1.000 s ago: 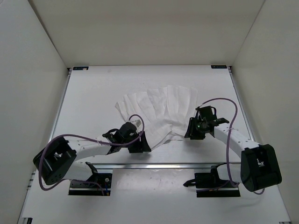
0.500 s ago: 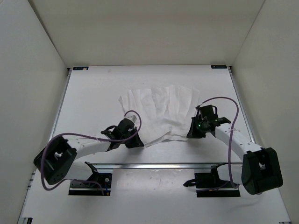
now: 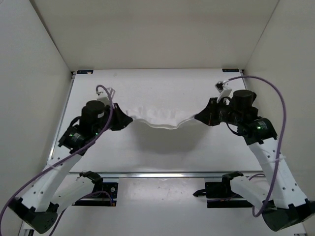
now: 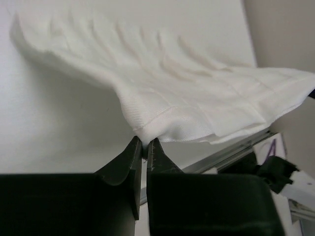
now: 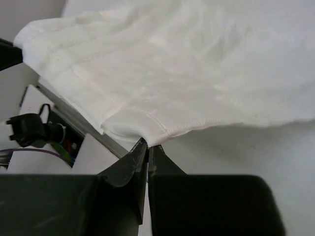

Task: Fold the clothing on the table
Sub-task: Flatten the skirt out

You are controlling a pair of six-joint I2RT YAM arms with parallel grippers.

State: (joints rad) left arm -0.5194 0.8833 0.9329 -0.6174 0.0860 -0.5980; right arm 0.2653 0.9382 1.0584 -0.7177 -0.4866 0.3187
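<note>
The left gripper [image 4: 144, 143] and the right gripper [image 5: 147, 145] were each clenched on a hemmed corner of the white garment [image 3: 160, 119], probably to stretch it wide for folding. It hung sagging between them above the middle of the table [image 3: 162, 86], with one corner pinched at each claw's tips.

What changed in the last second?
The left gripper and right gripper shut on corners of the thin white pleated fabric garment, then rose and spread apart, lifting it off the matte white table; it hangs stretched between them. The table stayed put.
</note>
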